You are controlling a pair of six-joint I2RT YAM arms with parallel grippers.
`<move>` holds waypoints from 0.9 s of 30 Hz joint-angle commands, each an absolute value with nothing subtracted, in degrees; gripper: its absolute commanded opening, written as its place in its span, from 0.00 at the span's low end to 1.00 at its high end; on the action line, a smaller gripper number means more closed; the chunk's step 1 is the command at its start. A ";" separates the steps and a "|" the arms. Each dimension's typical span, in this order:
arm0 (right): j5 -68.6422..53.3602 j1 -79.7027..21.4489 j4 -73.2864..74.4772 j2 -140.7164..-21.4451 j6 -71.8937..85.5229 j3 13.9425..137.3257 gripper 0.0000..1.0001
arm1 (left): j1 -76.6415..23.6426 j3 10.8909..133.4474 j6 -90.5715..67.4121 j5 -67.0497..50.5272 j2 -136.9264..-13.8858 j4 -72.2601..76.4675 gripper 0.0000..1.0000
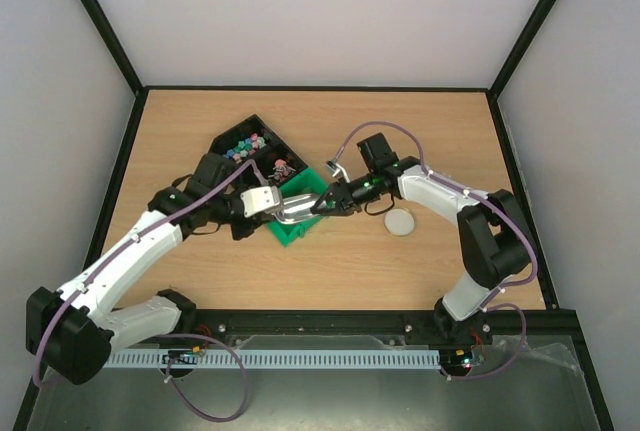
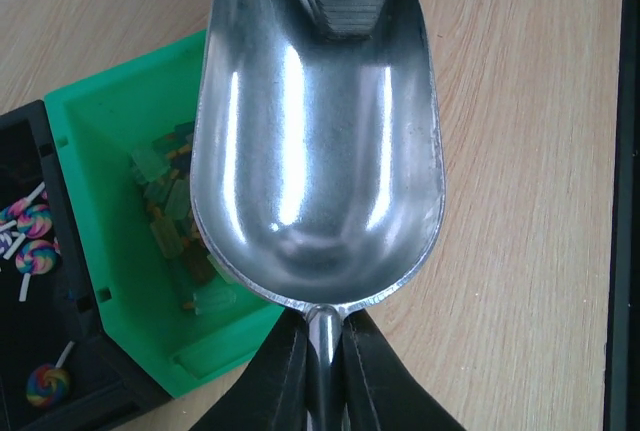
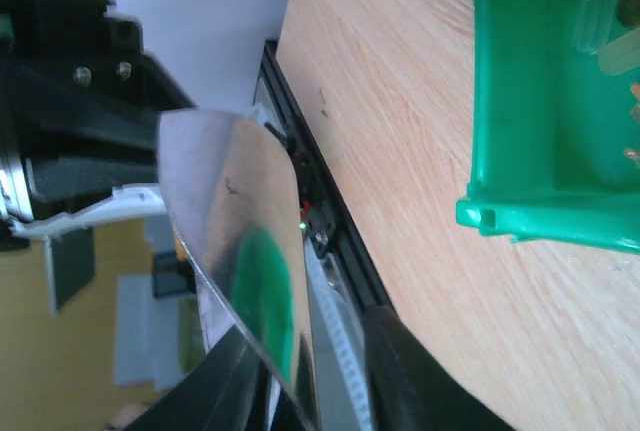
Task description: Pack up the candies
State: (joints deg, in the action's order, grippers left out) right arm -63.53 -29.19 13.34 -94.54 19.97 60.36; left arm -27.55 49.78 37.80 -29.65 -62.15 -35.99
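Inside green bin (image 2: 95, 141), candies (image 2: 165, 206) beside scoop (image 2: 315, 151)

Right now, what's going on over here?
The left gripper holds the empty scoop by its handle, over the edge of the green bin, which has candies in it. The right gripper straddles the scoop's front rim; whether it pinches is unclear. Nothing is scooped yet.

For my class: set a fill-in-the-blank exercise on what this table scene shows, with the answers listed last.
Inside the metal scoop there are ____ candies.
The left gripper holds the scoop by its ____.
The pale yellow candies lie in a bin coloured ____.
The lollipops lie in a tray coloured ____.
Missing words: no; handle; green; black.
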 commanded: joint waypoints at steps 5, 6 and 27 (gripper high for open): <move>-57.70 -23.37 29.19 -95.80 4.97 68.70 0.71 | -24.14 51.26 32.27 -28.59 -62.08 -32.39 0.02; -57.32 -21.97 30.27 -96.14 4.05 69.79 0.76 | -23.03 51.58 31.93 -28.34 -62.13 -33.07 0.02; -25.42 10.37 55.77 -89.00 -29.37 79.86 0.97 | -15.01 55.15 32.01 -16.50 -62.52 -40.30 0.02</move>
